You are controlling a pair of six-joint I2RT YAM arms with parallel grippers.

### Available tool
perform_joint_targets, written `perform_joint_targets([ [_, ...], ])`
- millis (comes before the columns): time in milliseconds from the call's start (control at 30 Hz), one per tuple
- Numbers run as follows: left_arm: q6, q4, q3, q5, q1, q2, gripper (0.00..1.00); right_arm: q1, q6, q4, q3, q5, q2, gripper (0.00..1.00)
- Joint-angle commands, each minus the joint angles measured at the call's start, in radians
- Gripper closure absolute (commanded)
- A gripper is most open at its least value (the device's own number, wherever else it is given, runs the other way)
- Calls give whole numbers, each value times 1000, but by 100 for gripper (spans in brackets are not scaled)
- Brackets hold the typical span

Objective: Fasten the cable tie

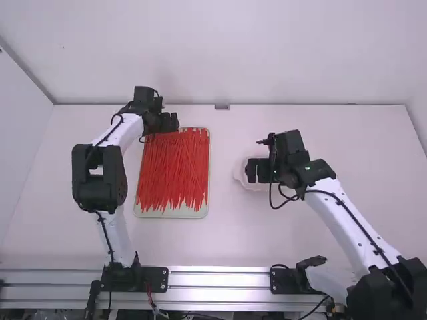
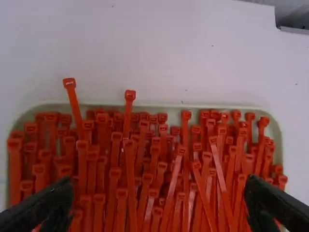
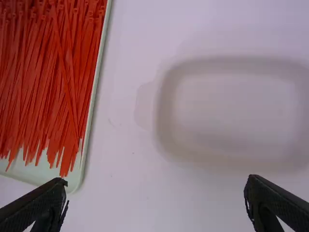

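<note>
A pale green tray (image 1: pixel 206 175) lies left of the table's middle, heaped with dozens of orange cable ties (image 1: pixel 175 170). My left gripper (image 1: pixel 162 124) hovers over the tray's far end, open, its fingers (image 2: pixel 36 208) spread above the tie heads (image 2: pixel 145 145) with nothing between them. Two ties (image 2: pixel 72 99) stick out over the tray rim (image 2: pixel 43 107). My right gripper (image 1: pixel 260 170) hangs open and empty above a shallow white dish (image 3: pixel 231 113), to the right of the tray (image 3: pixel 89 145). The tie tails (image 3: pixel 43 82) lie beside it.
The white dish (image 1: pixel 241 175) peeks out at the right gripper's left side. White walls close the table at the back and left. A small grey bracket (image 1: pixel 221 106) sits at the far edge. Bare table spreads right of the dish and in front of the tray.
</note>
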State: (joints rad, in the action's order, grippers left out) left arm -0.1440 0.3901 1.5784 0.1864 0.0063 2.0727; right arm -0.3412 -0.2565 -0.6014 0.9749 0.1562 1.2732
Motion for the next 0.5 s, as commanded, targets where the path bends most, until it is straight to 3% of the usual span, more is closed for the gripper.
perform_joint_targets([
  [0,-18,-10,18,6,-19,32,11,1,-9,1,-6,4,-13,1],
  [200,-24,-72,18,-2,-43,84,16,1,-10,8,-6,4,-12,1],
  [233,-24,-74,18,-16,-47,88,24,2,-9,5,-6,2,-12,1],
  [300,-24,-78,18,-38,-50,92,28,-1,-9,0,-6,0,-11,2],
  [467,-24,-107,18,-110,-59,112,28,13,-9,-5,-6,2,-11,2],
])
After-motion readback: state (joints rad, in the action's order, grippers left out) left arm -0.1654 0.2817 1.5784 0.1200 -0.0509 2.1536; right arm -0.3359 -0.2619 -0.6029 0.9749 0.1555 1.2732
